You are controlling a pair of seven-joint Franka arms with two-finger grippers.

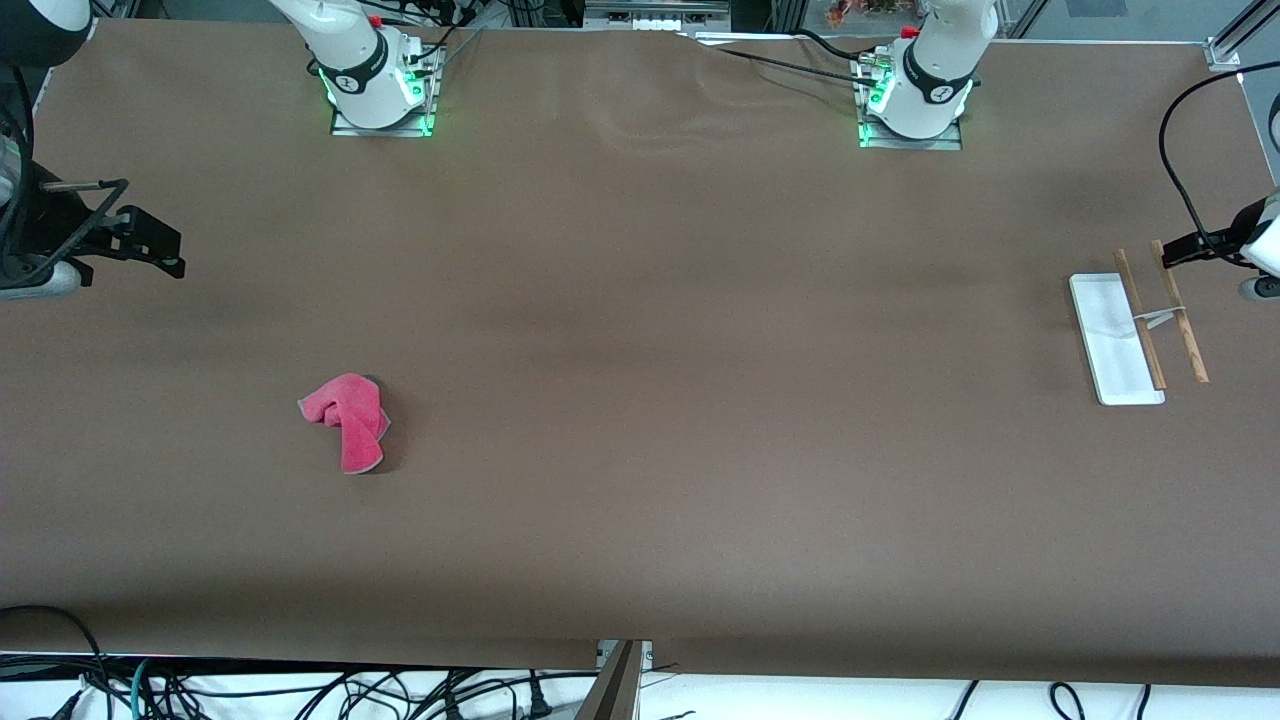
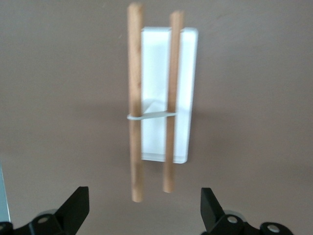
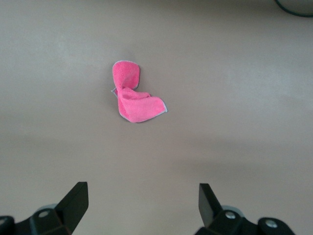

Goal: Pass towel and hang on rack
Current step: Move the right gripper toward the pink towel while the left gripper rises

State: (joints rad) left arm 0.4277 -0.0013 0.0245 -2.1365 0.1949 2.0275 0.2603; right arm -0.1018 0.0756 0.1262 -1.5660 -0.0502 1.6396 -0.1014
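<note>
The towel (image 1: 345,418) is a crumpled pink-red cloth with thin pale edging. It lies on the brown table toward the right arm's end and also shows in the right wrist view (image 3: 134,95). The rack (image 1: 1110,340) has a flat white base and two thin wooden rods (image 1: 1180,310). It stands toward the left arm's end and also shows in the left wrist view (image 2: 183,73). My right gripper (image 1: 160,245) is open and empty over the table edge at its end, well apart from the towel (image 3: 142,203). My left gripper (image 1: 1185,250) is open and empty, hovering beside the rack's rod ends (image 2: 144,205).
A black cable (image 1: 1175,150) loops over the table near the left gripper. Several cables (image 1: 300,690) hang below the table's front edge. A wide stretch of brown table (image 1: 700,400) lies between towel and rack.
</note>
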